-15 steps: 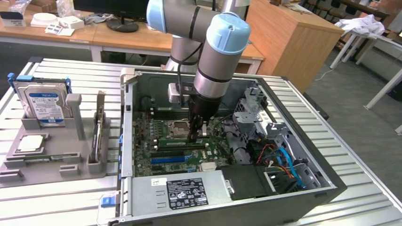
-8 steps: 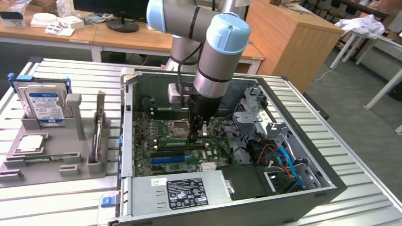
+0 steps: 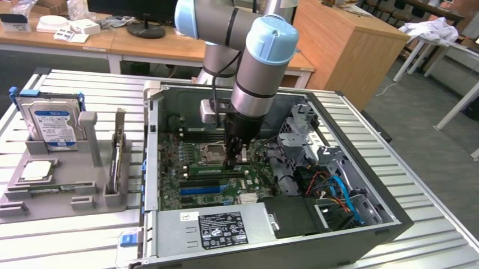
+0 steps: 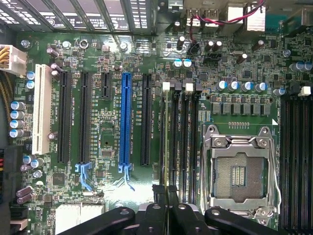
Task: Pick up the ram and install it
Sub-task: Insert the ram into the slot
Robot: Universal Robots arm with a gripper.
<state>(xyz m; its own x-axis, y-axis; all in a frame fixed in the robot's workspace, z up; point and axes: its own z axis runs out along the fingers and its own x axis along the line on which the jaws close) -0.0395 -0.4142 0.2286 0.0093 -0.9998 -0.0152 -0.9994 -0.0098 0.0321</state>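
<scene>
The ram (image 3: 213, 166) is a long, thin green stick lying along the black memory slots beside the CPU socket (image 3: 210, 151) inside the open computer case. My gripper (image 3: 237, 159) reaches down into the case and meets the stick's end nearer the exterior view's right. In the wrist view the ram (image 4: 165, 137) appears edge-on as a thin dark line over the memory slot farthest from the CPU socket (image 4: 239, 171). The gripper (image 4: 166, 193) has its black fingers closed together on that edge. I cannot tell how deep the stick sits in the slot.
The case walls (image 3: 153, 145) surround the motherboard (image 3: 190, 190). A power supply (image 3: 217, 227) and loose cables (image 3: 337, 190) lie near the front. On the exterior view's left, a grey holder (image 3: 67, 185) carries a silver blue-labelled hard drive (image 3: 54, 120), a square silver chip (image 3: 36, 171) and a thin board on edge (image 3: 118, 151).
</scene>
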